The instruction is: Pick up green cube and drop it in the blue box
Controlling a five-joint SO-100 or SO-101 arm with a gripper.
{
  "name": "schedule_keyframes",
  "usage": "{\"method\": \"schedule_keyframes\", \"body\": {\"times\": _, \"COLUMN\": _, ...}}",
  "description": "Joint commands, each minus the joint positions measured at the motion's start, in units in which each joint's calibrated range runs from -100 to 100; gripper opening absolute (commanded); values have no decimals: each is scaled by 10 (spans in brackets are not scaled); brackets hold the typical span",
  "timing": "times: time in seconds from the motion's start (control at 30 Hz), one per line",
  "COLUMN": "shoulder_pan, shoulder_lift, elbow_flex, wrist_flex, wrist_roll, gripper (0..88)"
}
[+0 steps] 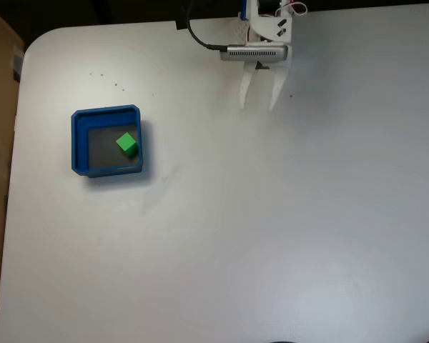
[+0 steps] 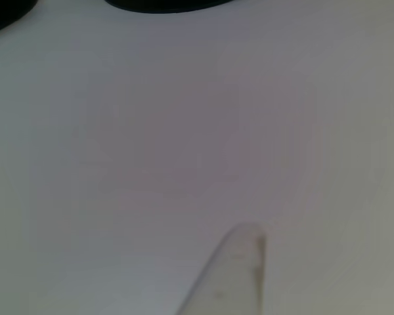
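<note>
One green cube (image 1: pixel 126 143) lies inside the blue box (image 1: pixel 77 136); gripper (image 1: pixel 259 106) fingers apart, empty.

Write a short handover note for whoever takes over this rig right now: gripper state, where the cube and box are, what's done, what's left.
Gripper: open, holding nothing, at the top of the table in the fixed view, well away from the box.
Green cube: resting on the grey floor inside the blue box, toward its right side.
Done: cube is in the box.
Left: nothing apparent for the cube; the arm looks already drawn back.
</note>
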Motion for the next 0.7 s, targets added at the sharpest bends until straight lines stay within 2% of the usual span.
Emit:
{"method": "schedule_keyframes", "body": {"times": 0.0, "shoulder_pan": -32, "shoulder_lift": -12, "elbow_flex": 2, "wrist_flex": -9, "wrist_roll": 2, "gripper": 250}}
{"method": "schedule_keyframes", "body": {"times": 0.4, "shoulder_pan": -105, "shoulder_lift": -12, "elbow_flex": 2, "wrist_flex": -9, "wrist_roll": 2, "gripper": 250}}
{"method": "schedule_keyframes", "body": {"times": 0.67, "shoulder_pan": -102, "shoulder_lift": -11, "elbow_flex": 1, "wrist_flex": -8, "wrist_roll": 2, "gripper": 249}}
